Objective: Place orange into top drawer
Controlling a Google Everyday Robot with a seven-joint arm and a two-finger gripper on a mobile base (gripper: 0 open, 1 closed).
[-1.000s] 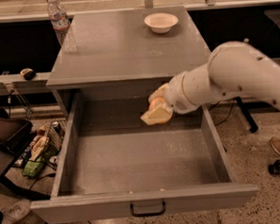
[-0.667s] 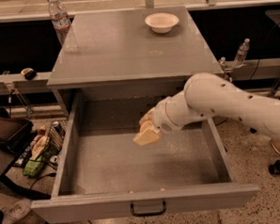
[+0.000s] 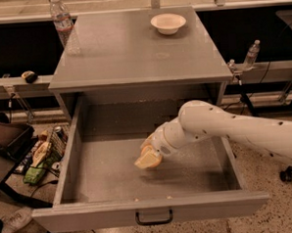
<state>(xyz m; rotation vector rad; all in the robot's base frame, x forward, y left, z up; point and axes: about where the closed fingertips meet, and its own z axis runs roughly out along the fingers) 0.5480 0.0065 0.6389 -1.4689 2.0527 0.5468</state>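
Note:
The top drawer (image 3: 105,177) is pulled wide open, with a grey speckled floor and a small black handle (image 3: 154,219) on its front panel. My white arm reaches in from the right, and the gripper (image 3: 148,158) is low inside the drawer, near the middle of the floor. Its pale yellowish fingers (image 3: 149,160) are closed around the orange (image 3: 146,149). Only small orange patches of the fruit show at the top and bottom of the grip; the rest is hidden.
A white bowl (image 3: 168,23) and a clear water bottle (image 3: 62,25) stand on the grey cabinet top (image 3: 133,55). A small bottle (image 3: 251,54) sits on the ledge to the right. Bags and snack clutter (image 3: 40,156) lie on the floor to the left.
The arm has swung left and down, and the gripper has gone from the drawer's back right to low over the middle of its floor.

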